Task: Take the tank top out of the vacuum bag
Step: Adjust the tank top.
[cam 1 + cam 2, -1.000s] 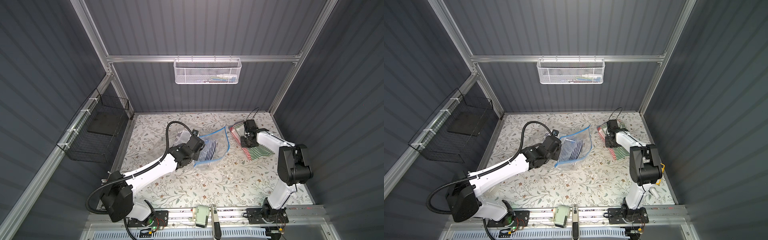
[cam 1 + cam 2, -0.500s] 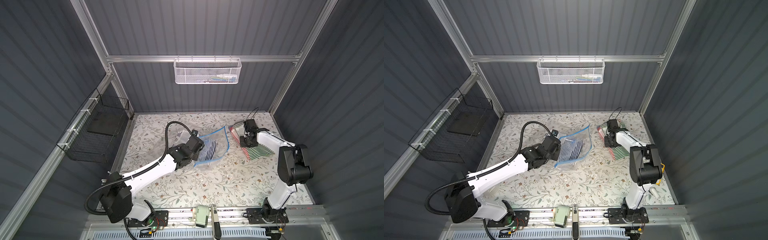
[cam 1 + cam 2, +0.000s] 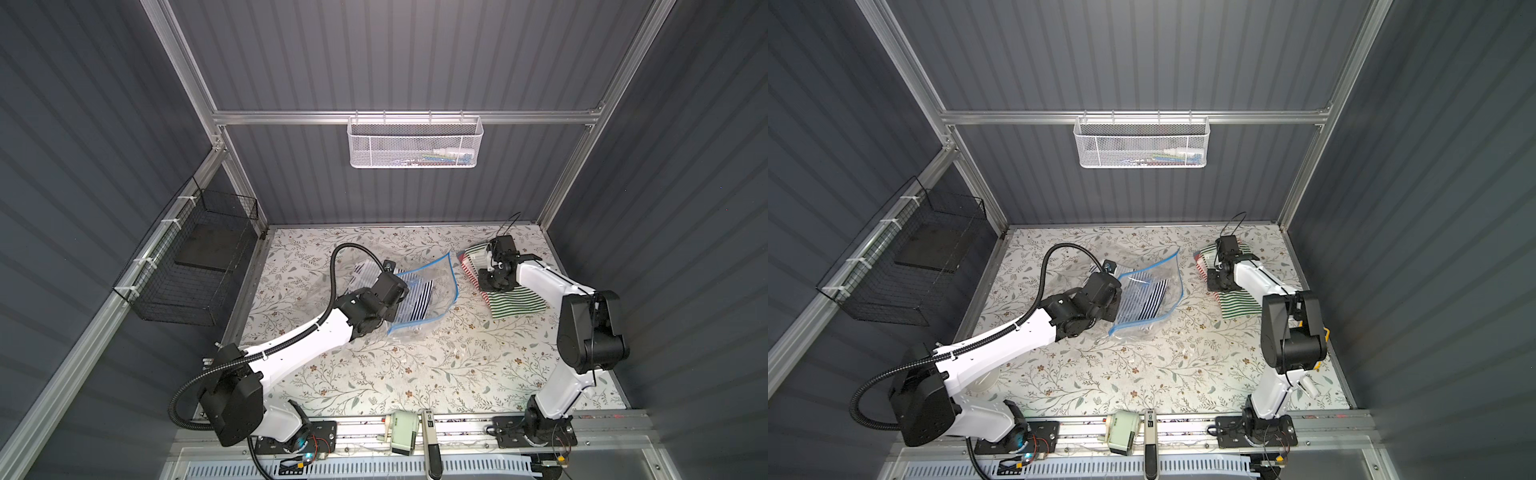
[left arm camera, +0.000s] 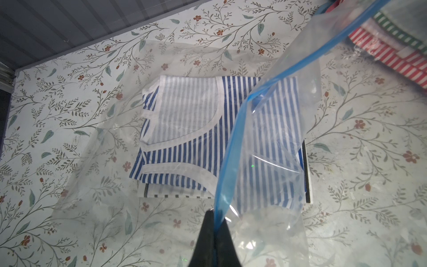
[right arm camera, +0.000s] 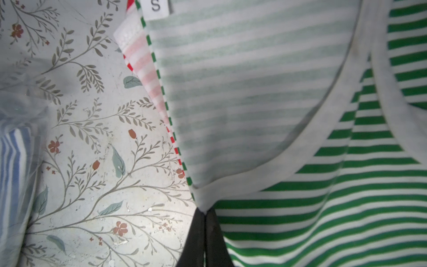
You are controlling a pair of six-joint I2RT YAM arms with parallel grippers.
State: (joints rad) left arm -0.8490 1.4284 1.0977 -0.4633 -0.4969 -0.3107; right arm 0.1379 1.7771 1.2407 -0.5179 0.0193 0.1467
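Vacuum bag (image 3: 440, 286) lies mid-tabletop (image 3: 415, 374), long axis roughly left to right, as far as we can judge. Its mouth, edged by the blue zip strip (image 4: 227, 159), gapes toward the right arm's side. Left gripper (image 4: 215, 222) is pinched tight on that strip, holding the upper lip raised. A blue-striped tank top (image 4: 184, 148) sits folded flat inside. Right gripper (image 5: 205, 213) is clamped on the white hem of a green-striped tank top (image 5: 323, 196). This one lies outside the bag on a red-striped garment (image 3: 468, 270), its length angled far-left to near-right.
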